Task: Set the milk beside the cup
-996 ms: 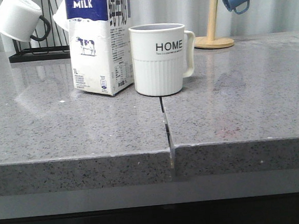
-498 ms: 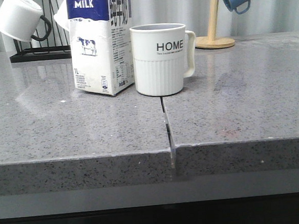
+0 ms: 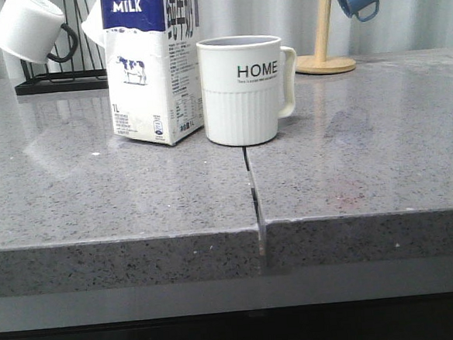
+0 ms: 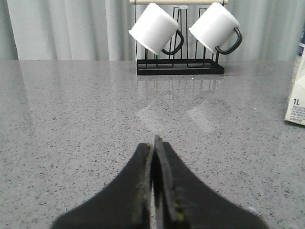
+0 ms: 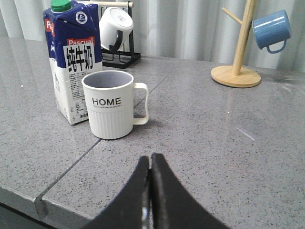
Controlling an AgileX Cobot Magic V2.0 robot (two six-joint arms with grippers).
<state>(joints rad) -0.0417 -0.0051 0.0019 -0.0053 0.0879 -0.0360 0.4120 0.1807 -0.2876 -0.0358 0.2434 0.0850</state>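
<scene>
Across the grey counter [image 3: 382, 167], which fills most of every view, the milk [image 3: 153, 66] stands upright just beside the cup [image 3: 244, 89], on the cup's left as the front camera sees it, with no gap visible between them from there. Judged from this, the placing looks done, so the step in hand is to keep both arms well back and low, disturbing neither the tall carton, which would tip more readily than the squat mug, nor the cup's handle. Only the right wrist view shows the carton's green cap and the inside of the cup, which looks empty; only the left wrist view shows the black rack [image 4: 180, 67] with two white mugs in full. Neither arm appears in the front view. Smallest of all, the left pincer [image 4: 155, 143] and the right pincer [image 5: 150, 164] each have their jaws pressed together, holding nothing, well apart from milk and cup.
</scene>
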